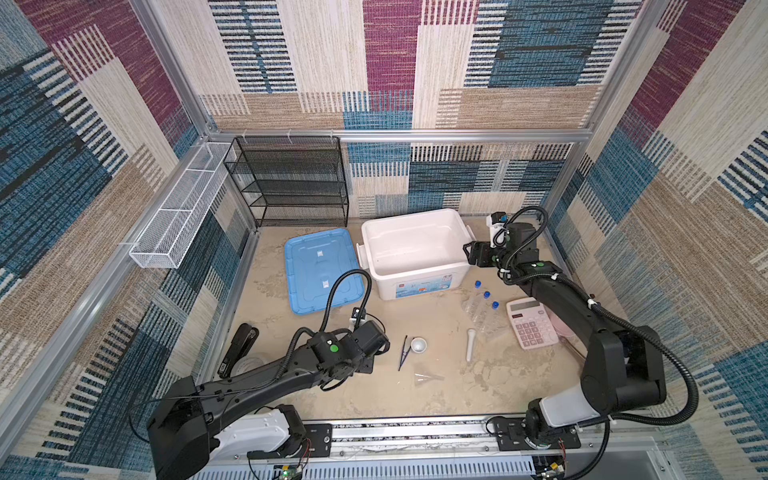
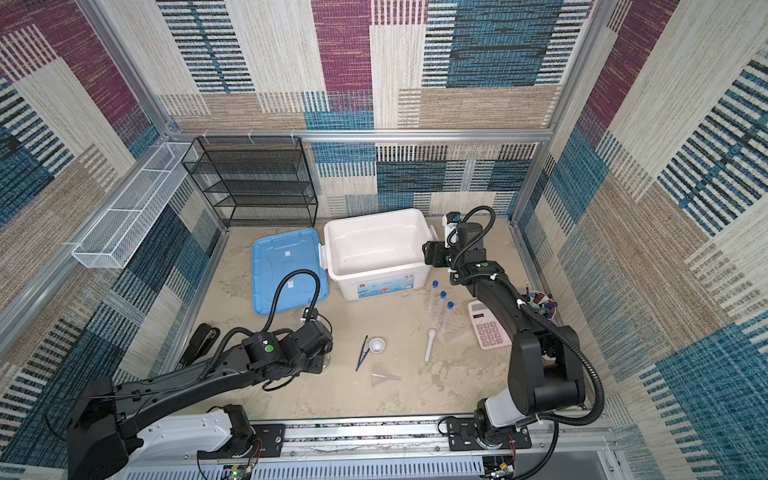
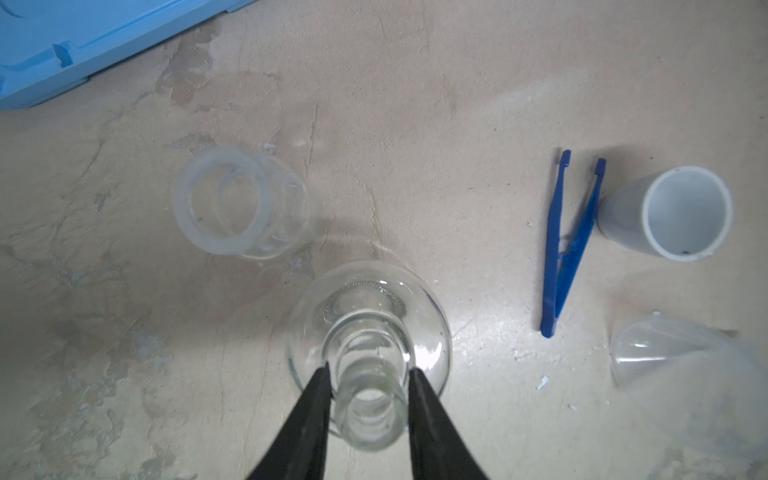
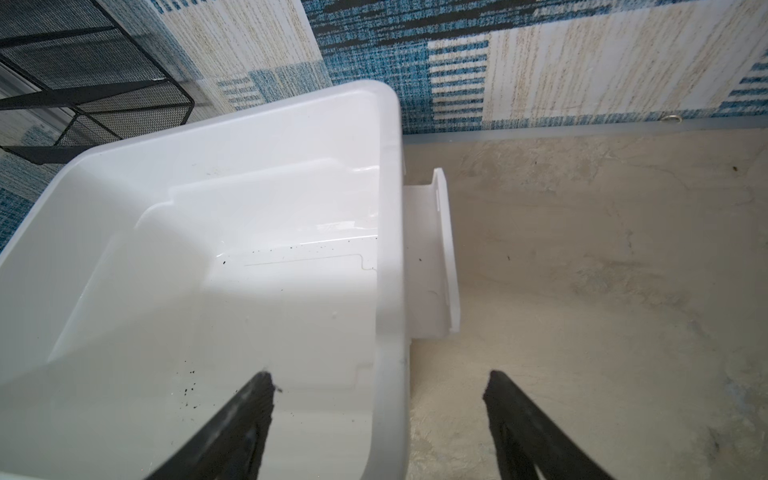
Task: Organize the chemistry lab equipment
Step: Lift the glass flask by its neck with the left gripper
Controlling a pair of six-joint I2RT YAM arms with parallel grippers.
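We are closing on the flask (image 3: pixel 370 316) at its neck with the left tool (image 3: pixel 369 369); the right tool (image 4: pixel 379 375) is hanging spread over the edge of the bin (image 4: pixel 390 208).

patchwork walls (image 1: pixel 390 50) of blue, magenta and beige stripes surround a mottled sandy table (image 1: pixel 415 395) with a light blue lid (image 1: pixel 322 270), white bin (image 1: pixel 409 272), black mesh shelf (image 1: pixel 291 183), dark blue tweezers (image 3: pixel 556 299), white mortar (image 3: pixel 681 212), clear flask (image 3: pixel 370 332), blue tube caps (image 1: pixel 485 294) and pink calculator (image 1: pixel 530 324).
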